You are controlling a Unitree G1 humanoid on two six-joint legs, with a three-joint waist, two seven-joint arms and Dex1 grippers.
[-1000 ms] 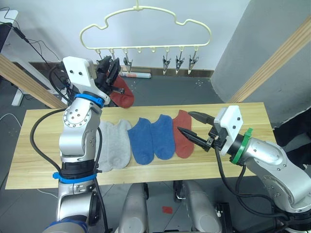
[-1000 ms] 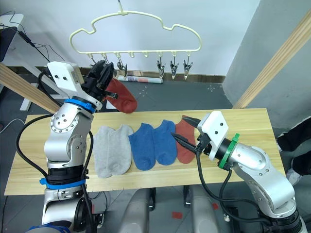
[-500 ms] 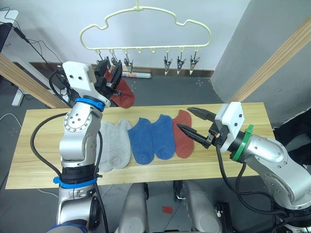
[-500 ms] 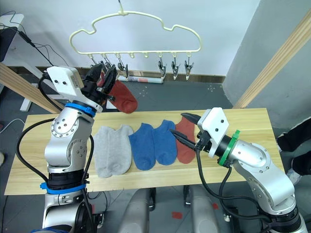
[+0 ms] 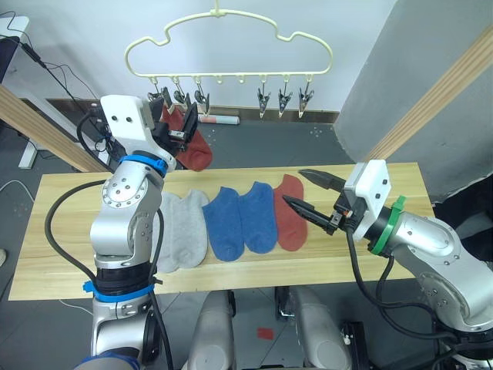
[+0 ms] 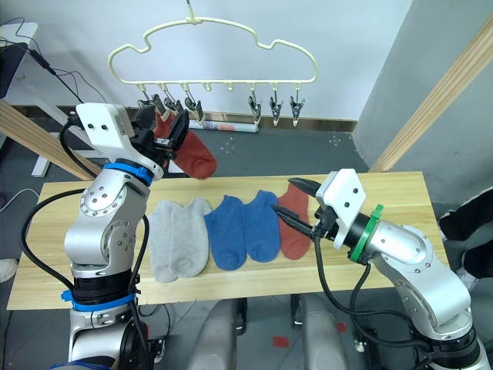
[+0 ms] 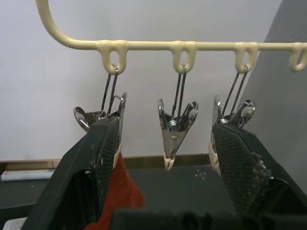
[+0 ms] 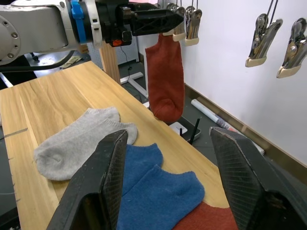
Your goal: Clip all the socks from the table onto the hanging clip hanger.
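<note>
From the head we look forward and down over the table [image 5: 231,274]. Our left wrist camera sits close under the clip hanger [image 7: 144,45]. Our right wrist camera faces left along the table, sharing hanger and socks [image 8: 76,139].

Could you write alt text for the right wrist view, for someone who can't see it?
A rust red sock hangs from a clip hanger beside the robot's left hand. Below, grey and blue socks lie on a wooden table.
</note>
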